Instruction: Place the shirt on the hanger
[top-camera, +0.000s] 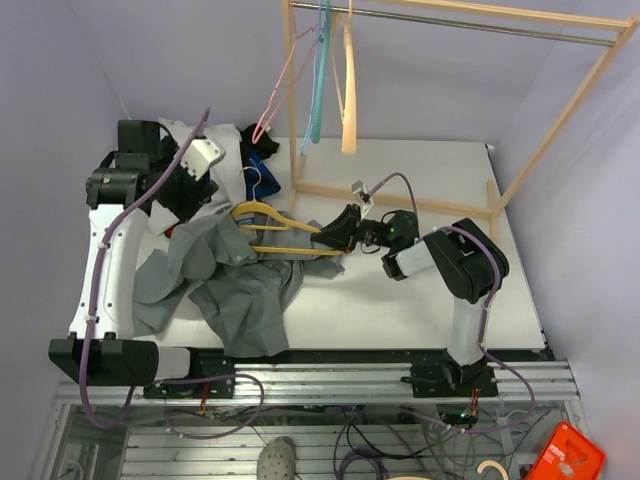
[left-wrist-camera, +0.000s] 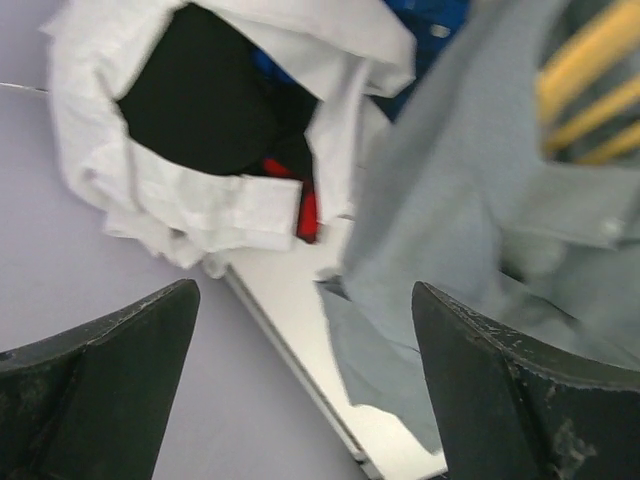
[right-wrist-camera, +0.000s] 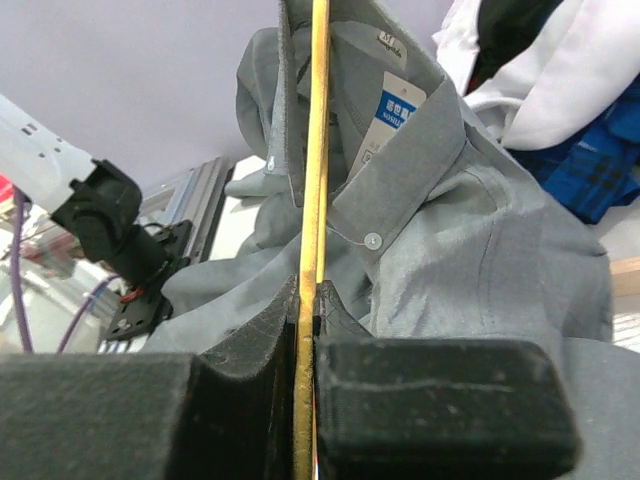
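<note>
The right tool (top-camera: 338, 236) has its jaws closed tight on a thin yellow bar of the hanger (top-camera: 272, 214), gripping it at the hanger's right end near the middle of the bench (top-camera: 420, 300). In the right wrist view the bar runs straight up from between the pads (right-wrist-camera: 250, 340) and along the open collar of the shirt (right-wrist-camera: 480, 250), beside a blue-and-white neck label (right-wrist-camera: 402, 108). The hanger lies nearly flat, its gold-coloured hook (top-camera: 254, 181) pointing toward the far side. Its left end meets the grey fabric, though how much of it is inside the collar is unclear.

The shirt (top-camera: 240, 290) is crumpled on the left half of the bench, with a fold trailing to the near edge.

The left tool (top-camera: 190, 185) hangs over the far left corner with its fingers (left-wrist-camera: 110, 380) spread wide and nothing between them. Below it the left wrist view shows a white garment (left-wrist-camera: 200, 210), a dark blue one (left-wrist-camera: 430, 20) and the edge of the grey shirt.

At the far side, a wooden rack (top-camera: 560, 130) carries a pink hanger (top-camera: 275, 95), a teal hanger (top-camera: 318, 80) and a cream hanger (top-camera: 348, 90).
</note>
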